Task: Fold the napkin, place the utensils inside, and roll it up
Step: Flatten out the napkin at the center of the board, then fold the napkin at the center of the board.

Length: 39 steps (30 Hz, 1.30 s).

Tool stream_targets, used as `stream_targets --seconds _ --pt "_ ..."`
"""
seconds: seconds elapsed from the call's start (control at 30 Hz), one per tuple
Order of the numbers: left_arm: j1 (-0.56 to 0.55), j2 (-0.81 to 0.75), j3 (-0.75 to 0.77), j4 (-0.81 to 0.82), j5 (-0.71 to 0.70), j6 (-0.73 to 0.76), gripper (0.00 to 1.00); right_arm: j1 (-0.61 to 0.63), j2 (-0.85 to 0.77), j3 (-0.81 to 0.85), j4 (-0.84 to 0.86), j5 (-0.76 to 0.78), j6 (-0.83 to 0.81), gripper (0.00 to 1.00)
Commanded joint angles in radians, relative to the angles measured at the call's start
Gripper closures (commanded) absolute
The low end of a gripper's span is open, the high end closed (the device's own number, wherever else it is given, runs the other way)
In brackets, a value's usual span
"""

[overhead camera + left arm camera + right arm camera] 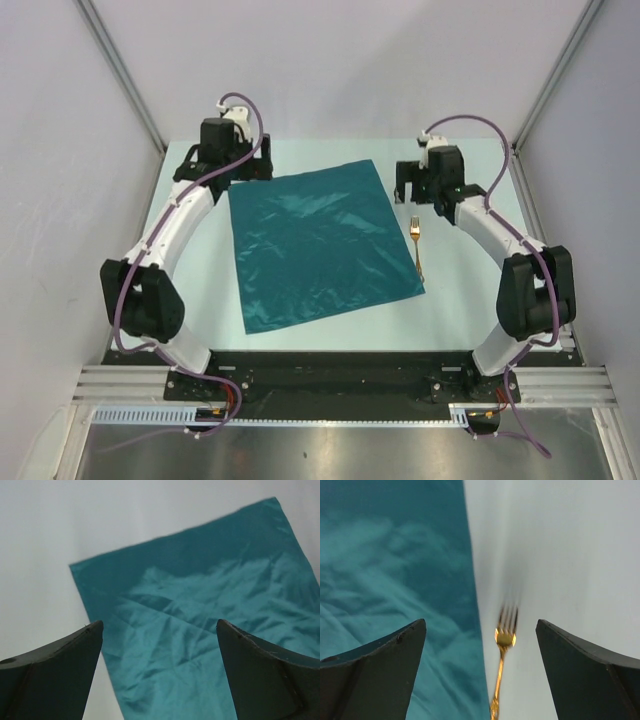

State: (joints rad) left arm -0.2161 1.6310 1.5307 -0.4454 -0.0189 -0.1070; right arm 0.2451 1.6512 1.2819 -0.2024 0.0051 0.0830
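The fork (504, 639) is blurred in the right wrist view, with its handle cut off at the bottom edge. The napkin (320, 245) runs off both wrist frames. Overhead it lies flat mid-counter (455, 310), the fork just beside its right edge. The left tool (160, 670) gapes wide near the napkin's upper-left corner. The right tool (480, 670), equally wide and empty, hangs over the tines.

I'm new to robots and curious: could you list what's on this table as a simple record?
Napkin: dark teal, spread flat, unfolded
Fork: gold, on the table by the napkin's right edge
Left gripper: open, empty, by the napkin's far left corner
Right gripper: open, empty, by the fork's tines
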Motion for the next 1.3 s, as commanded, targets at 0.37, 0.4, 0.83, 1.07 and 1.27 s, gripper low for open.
stream_targets --seconds 0.37,0.4,0.83,1.07,1.27 --pt "-0.138 -0.417 -0.415 0.059 0.2 -0.125 0.03 -0.027 -0.211 -0.299 -0.34 0.079 0.233 0.12" --pt "-0.163 -0.424 -0.417 0.053 0.189 -0.116 0.02 -0.027 -0.217 -0.328 -0.356 0.052 0.245 0.17" --pt "-0.206 -0.589 -0.507 0.053 0.106 -0.048 0.01 -0.027 -0.258 -0.495 -0.362 -0.056 0.336 0.49" --pt "-0.206 -0.617 -0.517 0.054 0.094 -0.037 0.0 -0.026 -0.225 -0.509 -0.335 -0.077 0.353 0.59" --pt "-0.206 -0.629 -0.521 0.057 0.091 -0.036 0.0 -0.024 -0.208 -0.512 -0.319 -0.079 0.359 0.62"
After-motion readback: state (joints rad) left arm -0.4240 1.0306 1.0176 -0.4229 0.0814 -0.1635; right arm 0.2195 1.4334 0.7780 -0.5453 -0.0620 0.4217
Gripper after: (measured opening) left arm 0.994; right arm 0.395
